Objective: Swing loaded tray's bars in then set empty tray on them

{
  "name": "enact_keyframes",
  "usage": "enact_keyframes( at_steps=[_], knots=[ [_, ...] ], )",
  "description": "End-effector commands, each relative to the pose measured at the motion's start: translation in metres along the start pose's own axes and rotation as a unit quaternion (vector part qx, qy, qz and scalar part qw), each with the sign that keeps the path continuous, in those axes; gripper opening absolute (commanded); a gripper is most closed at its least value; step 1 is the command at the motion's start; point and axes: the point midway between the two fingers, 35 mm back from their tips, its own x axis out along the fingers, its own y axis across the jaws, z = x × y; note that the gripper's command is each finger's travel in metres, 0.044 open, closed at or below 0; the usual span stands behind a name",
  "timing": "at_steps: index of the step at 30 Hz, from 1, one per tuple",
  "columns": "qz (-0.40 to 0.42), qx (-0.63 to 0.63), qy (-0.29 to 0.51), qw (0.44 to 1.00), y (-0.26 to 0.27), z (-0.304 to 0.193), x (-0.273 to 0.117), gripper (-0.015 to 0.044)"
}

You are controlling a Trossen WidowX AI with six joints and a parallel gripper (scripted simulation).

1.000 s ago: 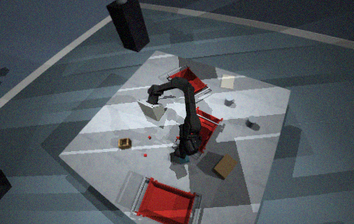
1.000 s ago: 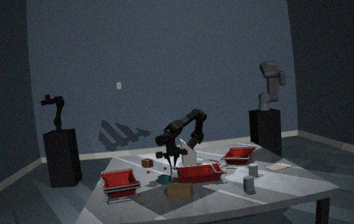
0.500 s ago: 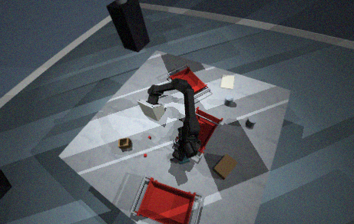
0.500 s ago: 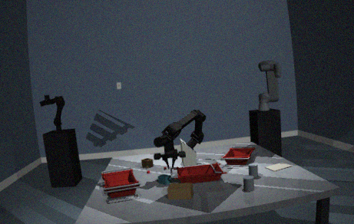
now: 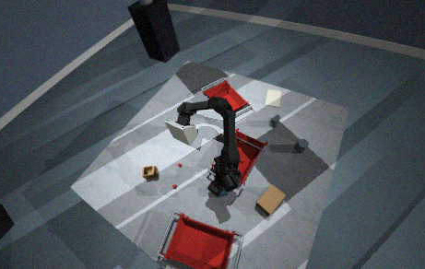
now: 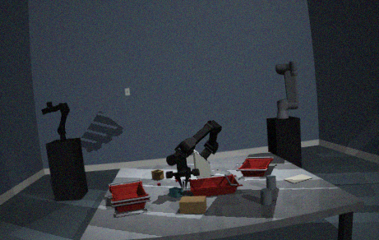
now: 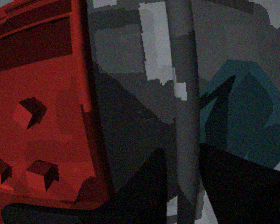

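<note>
Three red trays [image 5: 204, 241] [image 6: 214, 186] [image 7: 36, 142], one holding several blocks [image 7: 30, 112], stand on one table [image 5: 125, 203] [image 6: 239, 214] [image 7: 118, 50], the one claw [image 5: 221, 189] [image 6: 184, 187] [image 7: 180, 153] slightly apart.

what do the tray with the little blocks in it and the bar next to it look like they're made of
The loaded tray looks like smooth red plastic: one even colour with thin moulded-looking walls and rim. Its near bar looks like metal, perhaps steel, with a satin finish: plain grey, round, softly shaded; painted plastic can't be ruled out.
</note>
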Motion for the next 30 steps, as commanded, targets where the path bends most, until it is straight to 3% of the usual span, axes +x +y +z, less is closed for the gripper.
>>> enact_keyframes(
  at_steps=[1, 16, 30],
  knots=[
    [0.002, 0.003, 0.001, 1.0, 0.002, -0.002, 0.0, 0.0086],
    [0.002, 0.003, 0.002, 1.0, 0.035, -0.001, -0.032, 0.0086],
    [0.004, 0.003, 0.002, 1.0, 0.076, -0.001, -0.01, 0.0086]
  ],
)
